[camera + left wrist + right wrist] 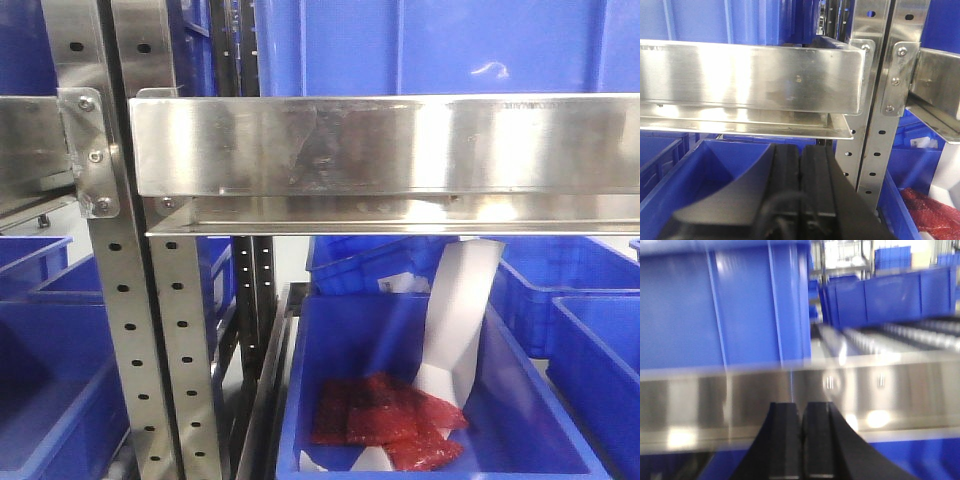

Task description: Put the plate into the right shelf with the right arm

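Right arm [801, 440] fingers are pressed together, holding nothing, before a steel beam [880, 385] of the right shelf [380, 145]. Left gripper [801, 190] fingers are likewise closed over a blue bin [715, 170]. Beyond, red packets [385, 420] lie in another bin [330, 340]. No plate shows.

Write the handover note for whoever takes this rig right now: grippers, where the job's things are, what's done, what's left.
Left gripper: fingers together, nothing between them, pointed at the steel shelf beam above a blue bin.
Right gripper: fingers together, empty, facing a steel beam of the right shelf, with a blue bin on the level above; that view is blurred.
Plate: not visible in any view, so its location cannot be told.
Front view: a lower bin holds red packets and white paper, no plate.
Done: cannot be confirmed.
Left: find the plate; if it is not shelved, place it with the right arm.
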